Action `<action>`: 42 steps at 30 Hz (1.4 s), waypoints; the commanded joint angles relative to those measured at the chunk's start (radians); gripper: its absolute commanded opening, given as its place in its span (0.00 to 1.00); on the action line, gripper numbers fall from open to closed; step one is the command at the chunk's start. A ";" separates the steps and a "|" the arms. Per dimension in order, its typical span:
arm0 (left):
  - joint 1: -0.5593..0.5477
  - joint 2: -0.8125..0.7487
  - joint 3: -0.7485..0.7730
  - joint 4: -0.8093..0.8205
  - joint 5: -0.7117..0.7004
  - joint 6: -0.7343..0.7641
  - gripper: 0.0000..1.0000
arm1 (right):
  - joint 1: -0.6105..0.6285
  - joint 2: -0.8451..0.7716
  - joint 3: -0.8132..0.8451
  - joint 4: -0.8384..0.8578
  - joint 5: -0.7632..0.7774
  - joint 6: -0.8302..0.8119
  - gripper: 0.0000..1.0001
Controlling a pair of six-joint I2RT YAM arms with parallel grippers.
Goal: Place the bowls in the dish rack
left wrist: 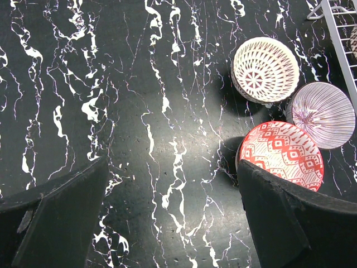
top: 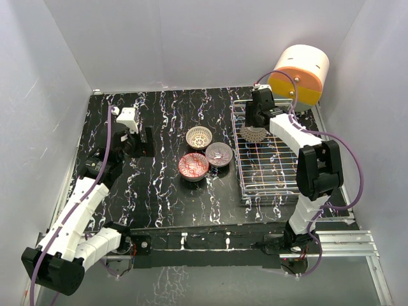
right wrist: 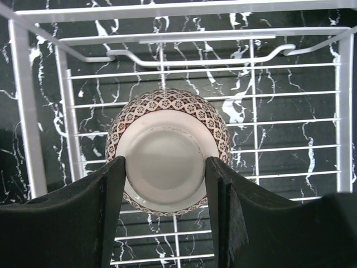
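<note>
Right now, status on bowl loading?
Right gripper shut on upturned brown bowl in dish rack. Left gripper open. Lattice bowl, purple bowl, red bowl on table. Nothing blocking.

No readable text or labels anywhere.

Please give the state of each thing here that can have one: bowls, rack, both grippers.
white lattice bowl: upright, on the table.
purple striped bowl: upright, on the table.
red bowl: upright, on the table.
brown bowl: upside down over the dish rack.
dish rack: no other bowl inside.
left gripper: fingers open, empty.
right gripper: fingers shut on the brown bowl.
</note>
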 commanded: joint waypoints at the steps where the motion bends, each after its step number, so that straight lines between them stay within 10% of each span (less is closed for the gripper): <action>1: -0.003 -0.015 -0.001 0.008 -0.009 0.013 0.97 | -0.051 -0.036 0.026 0.068 0.049 0.002 0.47; 42: -0.003 0.019 0.016 0.002 -0.005 0.022 0.97 | -0.258 0.095 0.142 0.210 -0.007 0.033 0.47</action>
